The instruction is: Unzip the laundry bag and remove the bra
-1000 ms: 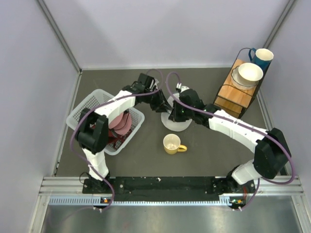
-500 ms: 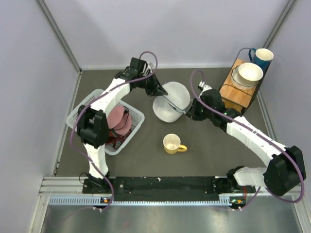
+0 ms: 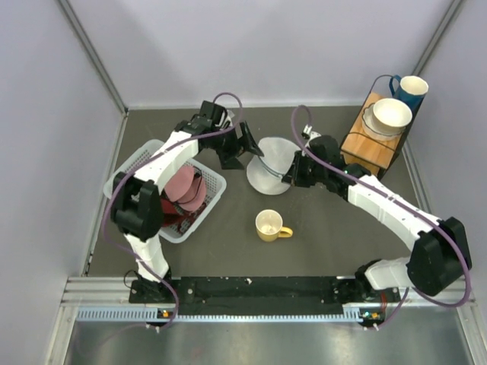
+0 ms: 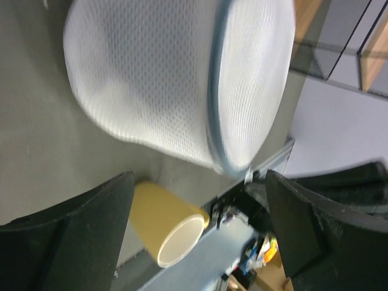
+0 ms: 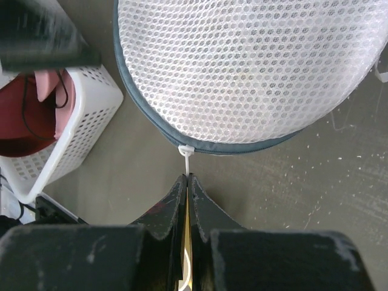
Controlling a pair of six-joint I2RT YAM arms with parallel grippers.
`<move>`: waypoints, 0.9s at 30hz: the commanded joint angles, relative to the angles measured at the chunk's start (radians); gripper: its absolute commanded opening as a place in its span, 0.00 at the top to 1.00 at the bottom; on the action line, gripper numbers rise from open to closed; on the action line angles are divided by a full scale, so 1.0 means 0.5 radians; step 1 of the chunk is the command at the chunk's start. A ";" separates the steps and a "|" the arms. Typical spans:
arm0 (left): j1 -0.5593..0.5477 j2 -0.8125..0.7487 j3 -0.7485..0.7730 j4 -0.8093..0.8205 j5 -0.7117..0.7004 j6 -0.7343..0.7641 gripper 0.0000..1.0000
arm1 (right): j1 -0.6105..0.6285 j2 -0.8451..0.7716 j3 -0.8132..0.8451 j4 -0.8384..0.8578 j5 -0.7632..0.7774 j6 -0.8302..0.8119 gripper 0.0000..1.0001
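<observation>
**A:** Starting nearest the arm bases there's the yellow mug [image 3: 268, 225], apart from the work. What is the right hand [image 5: 187, 179] doing beyond it?

**B:** Its fingers are pressed together on the white zip pull [image 5: 185, 156]. The pull hangs from the blue-trimmed rim of the laundry bag [image 3: 272, 163], which rests mid-counter [image 3: 327, 251] between the two hands.

**A:** And the left hand [image 4: 199, 179]?

**B:** Its fingers are wide apart and hold nothing. It sits at the bag's far-left side, near the white basket [image 3: 128, 163].

**A:** So the unzipping has hardly begun?

**B:** I'd judge so, since the seam looks closed where I can see it. The pull should follow the curve of the rim. If it's drawn straight away, the light pod will probably just drag along. The left hand would do well to pinch the trim opposite the pull and brace it.

**A:** What could go wrong?

**B:** The thin tab could slip out of the pinch. I can't make out the bra through the mesh. The wooden rack [image 3: 369, 152] at the far right is well clear.
</observation>
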 commanded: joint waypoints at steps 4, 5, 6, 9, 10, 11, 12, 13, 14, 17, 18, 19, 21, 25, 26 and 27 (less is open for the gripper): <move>-0.165 -0.334 -0.492 0.501 0.078 -0.257 0.12 | 0.024 0.097 0.160 0.113 -0.073 0.039 1.00; -0.174 -0.267 -0.483 0.502 0.087 -0.270 0.14 | 0.021 0.097 0.163 0.116 -0.076 0.036 1.00; -0.177 -0.242 -0.455 0.508 0.084 -0.276 0.16 | 0.024 0.097 0.166 0.116 -0.088 0.030 1.00; -0.183 -0.156 -0.409 0.569 0.078 -0.304 0.30 | 0.024 0.094 0.148 0.113 -0.110 0.017 1.00; -0.186 -0.141 -0.382 0.587 0.072 -0.307 0.36 | 0.021 0.088 0.138 0.110 -0.113 0.017 1.00; -0.183 -0.107 -0.351 0.591 0.069 -0.307 0.48 | 0.018 0.076 0.129 0.104 -0.113 0.008 1.00; -0.186 -0.088 -0.326 0.585 0.075 -0.301 0.57 | 0.024 0.067 0.111 0.086 -0.097 -0.004 1.00; -0.183 -0.076 -0.259 0.566 0.069 -0.279 0.66 | 0.021 0.057 0.102 0.070 -0.079 -0.019 1.00; -0.180 -0.046 -0.225 0.496 0.063 -0.261 0.80 | 0.021 0.027 0.095 0.046 -0.052 -0.041 1.00; -0.153 -0.012 -0.130 0.388 0.060 -0.169 1.00 | -0.001 -0.034 0.080 -0.086 0.114 -0.163 1.00; -0.140 -0.009 -0.127 0.379 0.102 -0.132 1.00 | -0.001 -0.062 0.095 -0.129 0.206 -0.285 1.00; -0.128 -0.005 -0.127 0.373 0.118 -0.120 1.00 | -0.001 -0.059 0.114 -0.266 0.282 -0.338 1.00; -0.088 0.004 -0.130 0.364 0.149 -0.092 1.00 | -0.031 -0.087 0.096 -0.316 0.469 -0.445 1.00; -0.045 0.028 -0.099 0.345 0.219 -0.061 1.00 | -0.099 -0.102 0.086 -0.350 0.489 -0.520 1.00; -0.036 0.028 -0.093 0.339 0.219 -0.049 1.00 | -0.096 -0.102 0.089 -0.365 0.516 -0.526 1.00; -0.030 0.028 -0.078 0.327 0.229 -0.028 1.00 | -0.099 -0.099 0.095 -0.368 0.565 -0.550 1.00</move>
